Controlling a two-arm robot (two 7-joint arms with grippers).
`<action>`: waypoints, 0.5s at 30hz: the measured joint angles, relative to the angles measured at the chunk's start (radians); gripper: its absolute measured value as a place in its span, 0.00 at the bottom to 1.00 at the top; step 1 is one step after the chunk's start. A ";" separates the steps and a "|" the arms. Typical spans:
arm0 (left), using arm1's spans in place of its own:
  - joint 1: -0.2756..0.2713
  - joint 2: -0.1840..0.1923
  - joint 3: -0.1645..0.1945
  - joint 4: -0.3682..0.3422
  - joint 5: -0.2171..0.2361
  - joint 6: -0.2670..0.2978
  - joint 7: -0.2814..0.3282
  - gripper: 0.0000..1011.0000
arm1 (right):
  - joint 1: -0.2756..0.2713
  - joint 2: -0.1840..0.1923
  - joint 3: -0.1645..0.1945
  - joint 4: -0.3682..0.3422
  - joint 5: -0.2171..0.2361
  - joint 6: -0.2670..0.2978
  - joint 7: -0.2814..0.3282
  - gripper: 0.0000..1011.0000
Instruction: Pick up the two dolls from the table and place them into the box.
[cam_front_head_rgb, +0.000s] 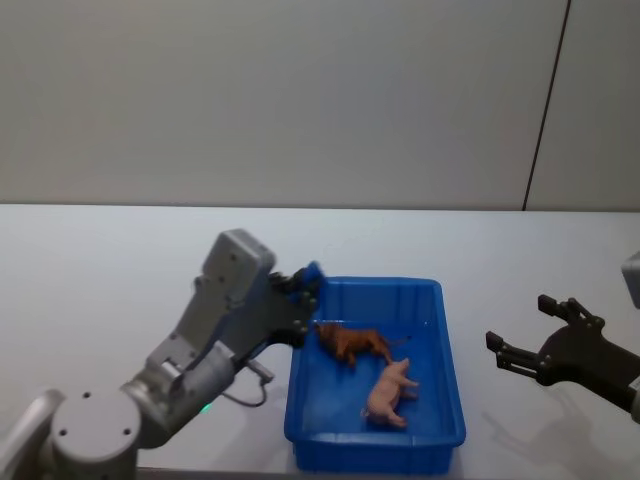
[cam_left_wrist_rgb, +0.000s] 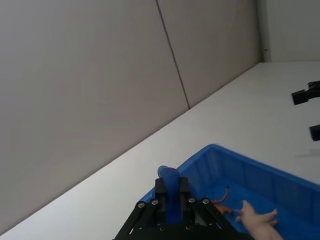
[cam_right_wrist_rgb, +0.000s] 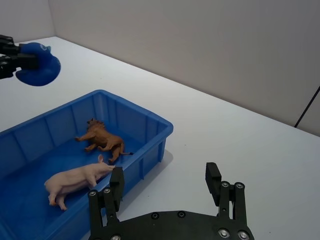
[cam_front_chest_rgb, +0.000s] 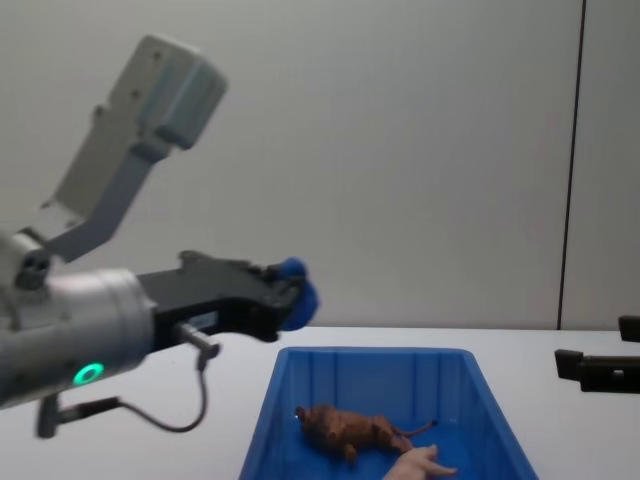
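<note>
The blue box (cam_front_head_rgb: 446, 350) stands in front of me with two dolls lying in it: a brown lion (cam_front_head_rgb: 352, 344) and a pale pink figure (cam_front_head_rgb: 392, 392). My left gripper (cam_front_head_rgb: 303, 292) hovers above the box's far left corner, shut on a blue round-headed doll (cam_front_head_rgb: 313, 272). The chest view shows that blue doll (cam_front_chest_rgb: 297, 290) held well above the box rim (cam_front_chest_rgb: 370, 352). My right gripper (cam_front_head_rgb: 517, 322) hangs open with nothing between its fingers, over the table to the right of the box. In the right wrist view, the lion (cam_right_wrist_rgb: 102, 141) and pink figure (cam_right_wrist_rgb: 75, 180) lie side by side.
The white table (cam_front_head_rgb: 100, 260) runs to a plain grey wall behind. Bare table surface lies to the left of the box, behind it, and between the box and my right gripper.
</note>
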 joint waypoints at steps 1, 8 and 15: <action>-0.006 -0.007 0.002 0.002 0.003 0.000 -0.005 0.13 | 0.000 0.000 0.000 0.000 0.000 0.000 0.000 0.99; -0.035 -0.038 0.016 0.021 0.019 0.000 -0.033 0.33 | 0.000 0.000 0.000 0.000 0.000 0.000 0.000 0.99; -0.053 -0.056 0.022 0.034 0.025 -0.004 -0.047 0.54 | 0.000 0.000 0.000 0.000 0.000 0.000 0.000 0.99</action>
